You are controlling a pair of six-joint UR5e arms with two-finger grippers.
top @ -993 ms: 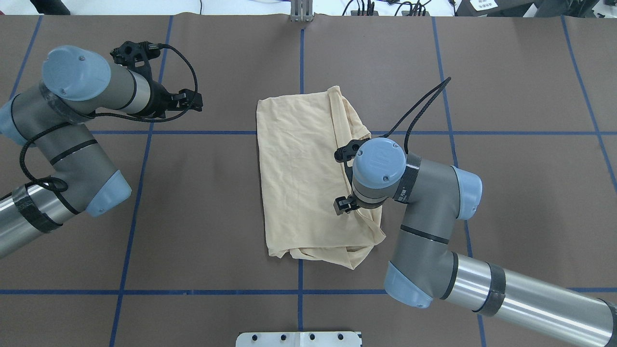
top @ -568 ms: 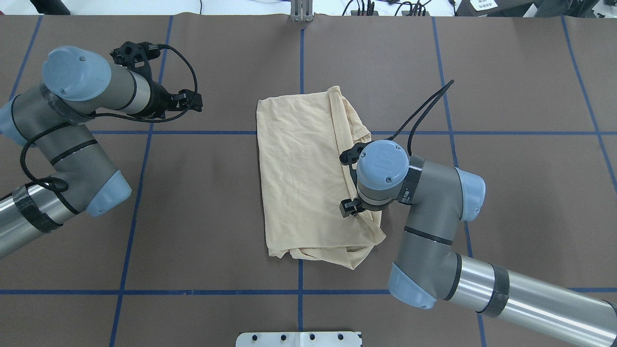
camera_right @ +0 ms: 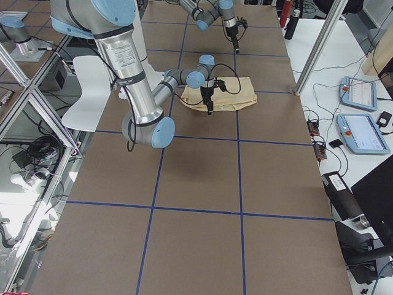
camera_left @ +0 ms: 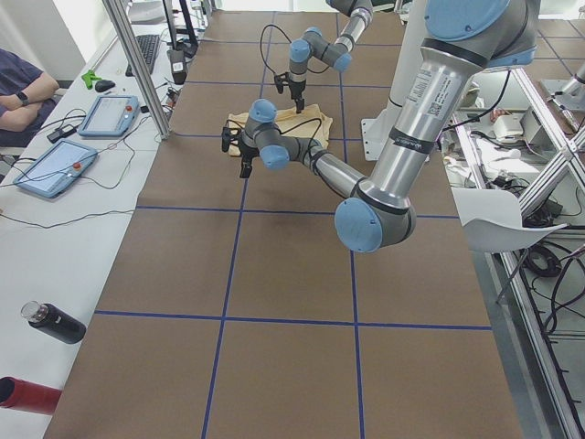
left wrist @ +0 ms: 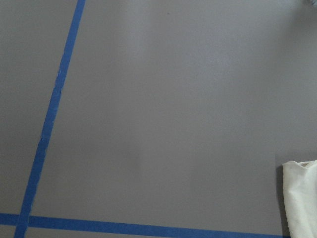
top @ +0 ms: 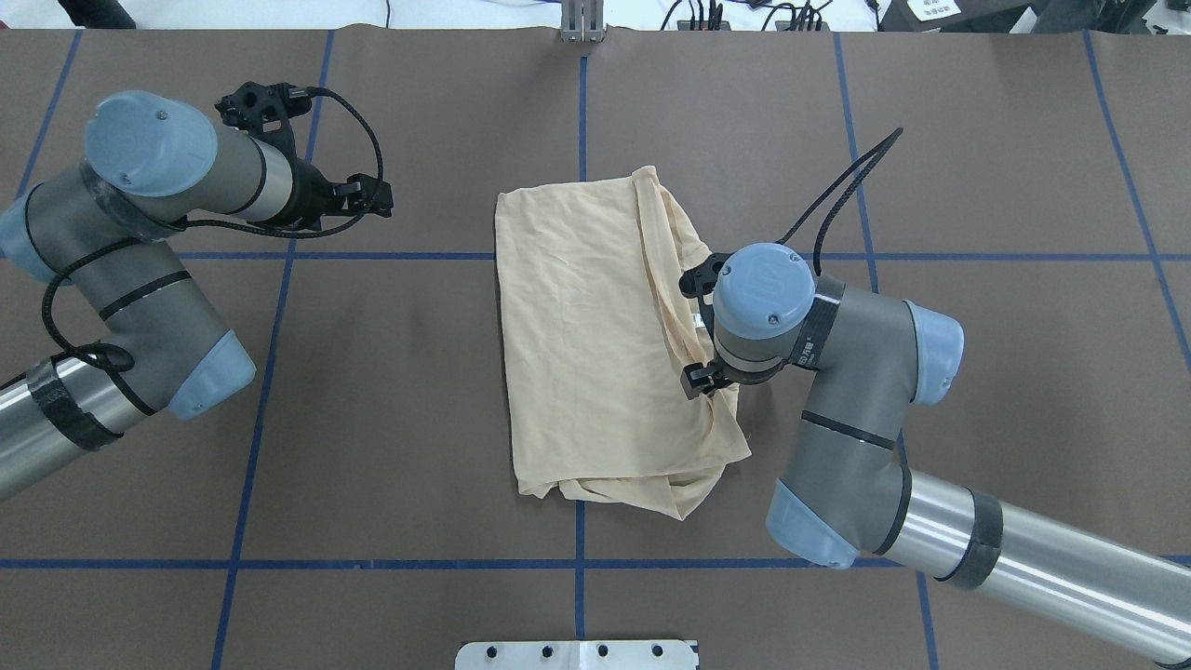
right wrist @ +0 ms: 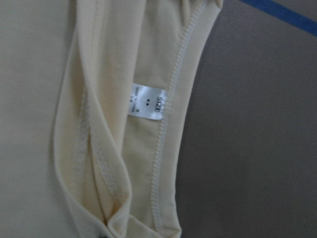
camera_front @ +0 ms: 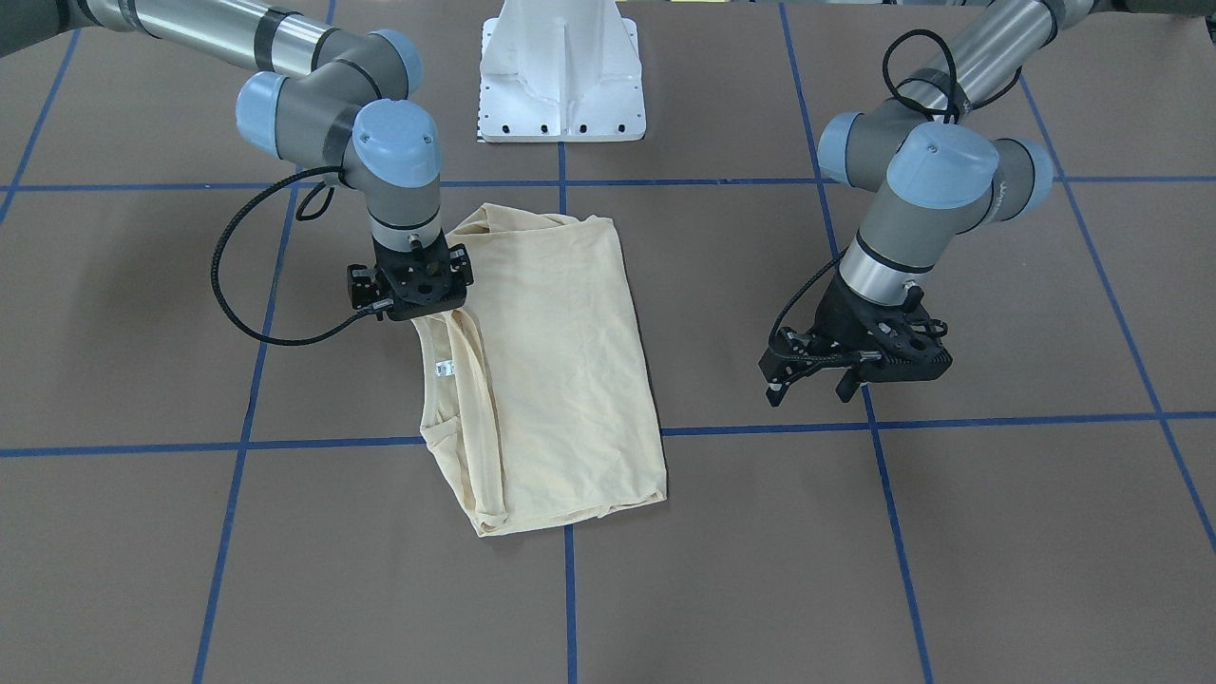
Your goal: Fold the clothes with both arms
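The clothes, one pale cream shirt (top: 586,344), lie folded in a rough rectangle at the middle of the table (top: 419,391). Its collar edge with the small white label (right wrist: 146,101) faces the right arm. My right gripper (camera_front: 418,309) points straight down over that collar edge, close to the fabric (camera_front: 560,361). Its fingers are open and hold no cloth. My left gripper (camera_front: 809,391) hovers over bare table well off the shirt, fingers spread with nothing between them. A shirt corner (left wrist: 302,198) shows in the left wrist view.
Blue tape lines (top: 279,372) cross the brown table cover. The white pedestal base (camera_front: 560,76) stands at the robot's edge. A metal bracket (top: 582,23) sits at the far edge. Tablets (camera_left: 55,165), bottles (camera_left: 50,322) and a person's arm (camera_left: 18,91) are beside the table.
The right wrist has slid to the right, from over the shirt toward its collar edge, uncovering the label. The shirt has barely shifted. The left arm has stayed put.
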